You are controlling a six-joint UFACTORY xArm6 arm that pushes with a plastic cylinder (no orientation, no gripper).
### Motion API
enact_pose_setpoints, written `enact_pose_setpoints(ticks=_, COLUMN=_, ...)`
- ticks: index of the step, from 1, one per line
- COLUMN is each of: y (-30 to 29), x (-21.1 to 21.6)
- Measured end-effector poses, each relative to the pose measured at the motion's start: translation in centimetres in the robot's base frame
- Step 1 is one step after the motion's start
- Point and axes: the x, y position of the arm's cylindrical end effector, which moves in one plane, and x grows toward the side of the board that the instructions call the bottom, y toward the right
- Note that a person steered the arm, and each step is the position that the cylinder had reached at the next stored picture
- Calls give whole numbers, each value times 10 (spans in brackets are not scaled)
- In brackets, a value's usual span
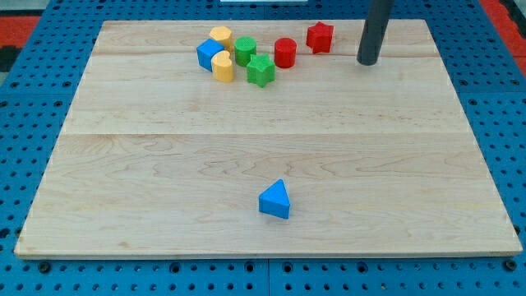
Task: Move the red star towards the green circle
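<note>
The arm carries no gripper, so no grip state applies; my tip (367, 62) stands on the bench (164, 189) to the view's right of the red star (320, 37), apart from it. The green circle (245, 50) lies leftward, beyond the red cylinder (284, 52). Recommended: push leftward from the star's right face, keeping above the cylinder. No containers present.

Bright, even light falls across the wooden surface (246, 156), with no glare on it. Small soft shadows hug the blue triangle (275, 200) near the surface's bottom edge. Focus is sharp throughout; the surface's edges look straight, without visible distortion.
</note>
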Motion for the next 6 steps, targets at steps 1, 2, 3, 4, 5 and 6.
enact_pose_setpoints(ticks=1, y=15, x=-13)
enact_pose_setpoints(ticks=2, y=24, x=-13)
enact_pose_setpoints(ticks=3, y=24, x=-13)
enact_pose_setpoints(ticks=4, y=24, x=-13)
enact_pose_setpoints(ticks=5, y=24, x=-16)
enact_pose_setpoints(ticks=6, y=17, x=-28)
